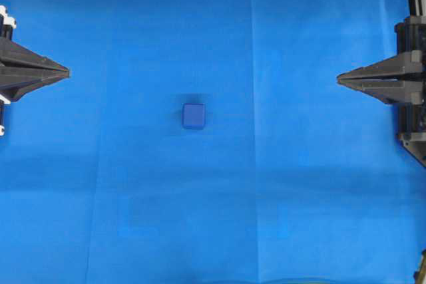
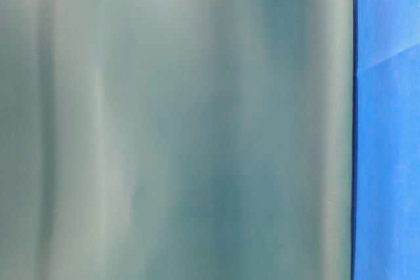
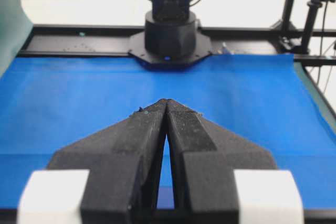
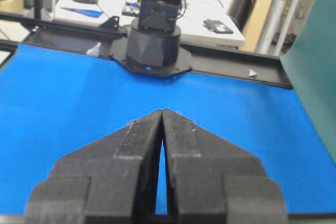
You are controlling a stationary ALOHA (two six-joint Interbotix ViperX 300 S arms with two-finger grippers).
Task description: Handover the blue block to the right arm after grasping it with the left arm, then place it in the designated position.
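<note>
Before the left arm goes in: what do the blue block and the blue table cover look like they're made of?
Blue block: probably plastic or painted wood, matte; rounded edges, even colour, no glare. Can't tell which.
Table cover: thin cloth or paper-like sheet, matte; straight fold creases cross it and it lies flat.

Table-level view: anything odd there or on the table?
Yes. The table-level view is almost wholly blocked by a blurred grey-green surface; only a strip of blue cloth shows. Overhead, the blue block sits upright, untouched.

A blue cloth [image 1: 279, 184] is covering the work surface, showing faint fold creases. The blue block [image 1: 194, 116] is sitting on it near the middle, apparently flat.
</note>
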